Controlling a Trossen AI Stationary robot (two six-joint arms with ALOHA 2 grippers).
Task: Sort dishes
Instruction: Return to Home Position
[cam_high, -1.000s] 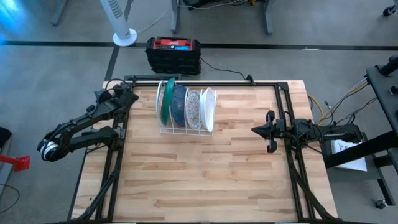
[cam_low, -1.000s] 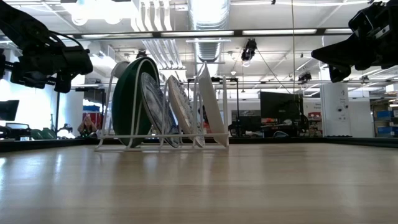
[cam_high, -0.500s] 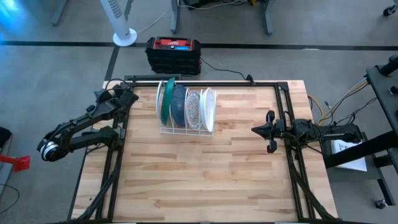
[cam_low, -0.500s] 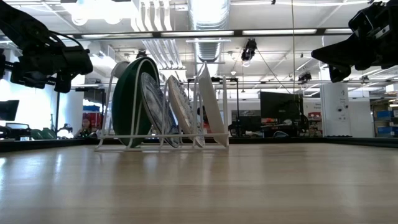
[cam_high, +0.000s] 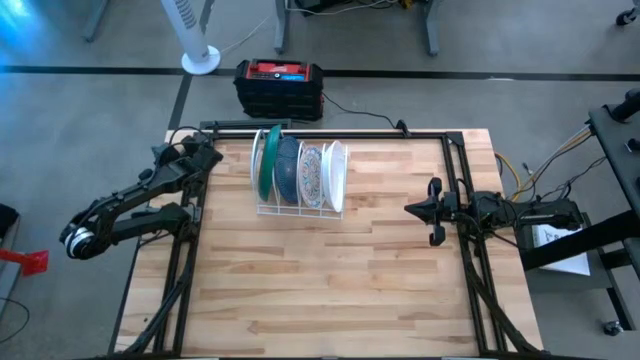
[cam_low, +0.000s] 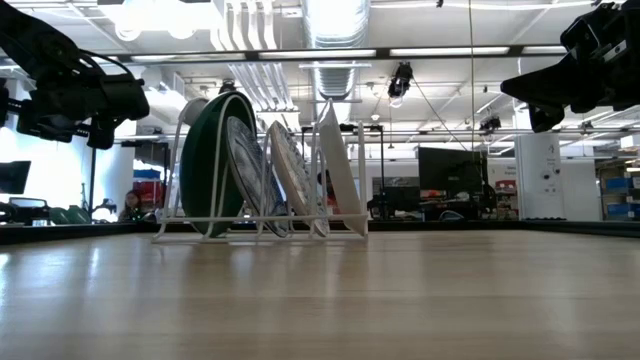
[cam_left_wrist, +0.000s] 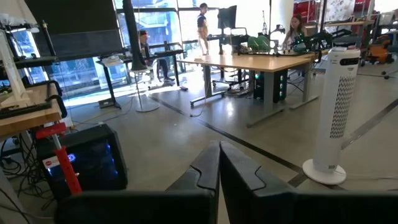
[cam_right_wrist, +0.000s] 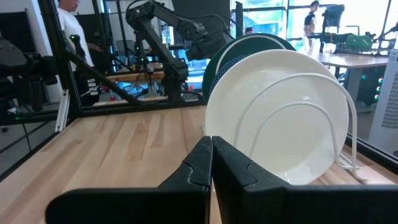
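Note:
Several dishes stand on edge in a white wire rack (cam_high: 299, 208) at the table's far middle: a green plate at the left end, a dark teal-blue plate (cam_high: 288, 168), a floral plate (cam_high: 311, 175) and a plain white plate (cam_high: 335, 172), which fills the right wrist view (cam_right_wrist: 278, 116). In the low view the green plate (cam_low: 210, 160) stands leftmost. My left gripper (cam_high: 210, 155) hovers shut over the table's far left corner, left of the rack. My right gripper (cam_high: 412, 209) hovers shut at the right edge, pointing toward the rack. Neither holds anything.
A black-and-red box (cam_high: 279, 87) and a white tower fan (cam_high: 193, 35) stand on the floor beyond the far edge. Black frame rails (cam_high: 462, 190) run along the table's sides. Bare wood (cam_high: 320, 280) spreads in front of the rack. People show in the room behind.

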